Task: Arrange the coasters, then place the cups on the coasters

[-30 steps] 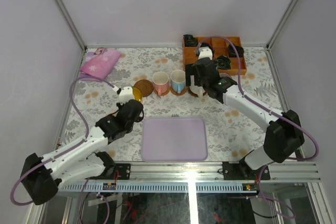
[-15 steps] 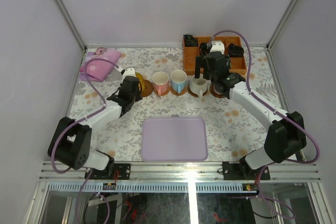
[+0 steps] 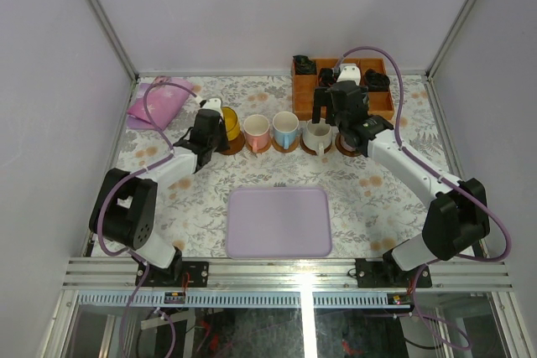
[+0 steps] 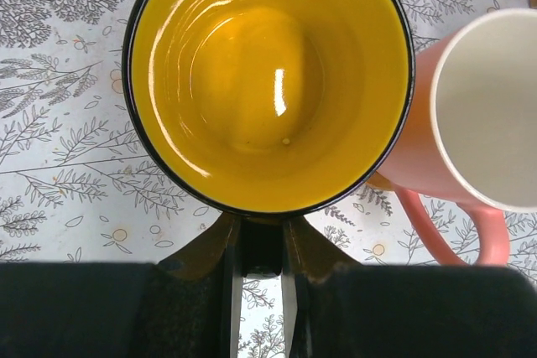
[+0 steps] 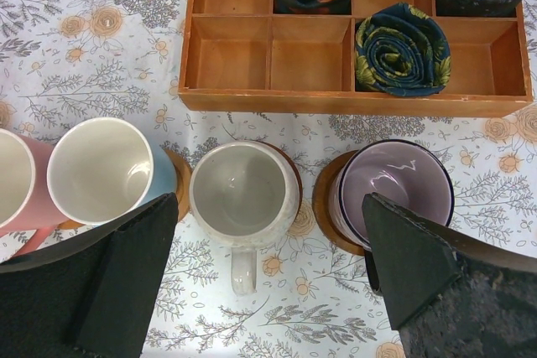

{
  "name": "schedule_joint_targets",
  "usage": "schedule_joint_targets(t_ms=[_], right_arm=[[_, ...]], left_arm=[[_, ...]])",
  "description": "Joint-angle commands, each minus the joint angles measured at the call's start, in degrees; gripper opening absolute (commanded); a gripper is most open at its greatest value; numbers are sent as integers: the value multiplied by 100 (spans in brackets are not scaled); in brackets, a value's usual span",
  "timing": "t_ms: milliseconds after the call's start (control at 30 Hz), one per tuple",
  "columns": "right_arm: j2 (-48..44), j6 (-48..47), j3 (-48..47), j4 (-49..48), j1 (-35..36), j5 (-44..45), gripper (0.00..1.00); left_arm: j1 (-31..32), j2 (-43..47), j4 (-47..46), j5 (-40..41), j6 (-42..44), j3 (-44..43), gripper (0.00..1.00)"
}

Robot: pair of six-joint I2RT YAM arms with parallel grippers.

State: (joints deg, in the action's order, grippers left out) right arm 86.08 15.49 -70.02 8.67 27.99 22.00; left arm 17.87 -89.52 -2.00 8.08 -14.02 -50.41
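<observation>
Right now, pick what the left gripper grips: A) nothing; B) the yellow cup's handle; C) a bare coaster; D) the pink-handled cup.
B: the left wrist view shows the left gripper shut on the dark handle of the yellow cup.

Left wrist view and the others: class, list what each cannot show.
Left wrist view: the yellow cup hides whatever lies under it; the right edge cuts off the pink cup.
Right wrist view: a finger of the right gripper covers part of the purple cup.
Top view: the right arm covers part of the wooden box; its contents are too small.
</observation>
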Motion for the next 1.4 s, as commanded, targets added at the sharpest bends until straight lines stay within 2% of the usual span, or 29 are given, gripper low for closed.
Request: schedule_joint_targets(t_ms=[0,533,1367], right_arm=[[-87,90,-268,-179,-37,93,98],[-74,163,-164,-217,-37,-110,98],[-24,208,-126,-230,-39,-206,98]], left_arm=[[-55,60,-562,-268,58,-159,0],[-49,89,-3,-86,-200,-42,0],[-47,-312,158,-155,-169,-196,0]])
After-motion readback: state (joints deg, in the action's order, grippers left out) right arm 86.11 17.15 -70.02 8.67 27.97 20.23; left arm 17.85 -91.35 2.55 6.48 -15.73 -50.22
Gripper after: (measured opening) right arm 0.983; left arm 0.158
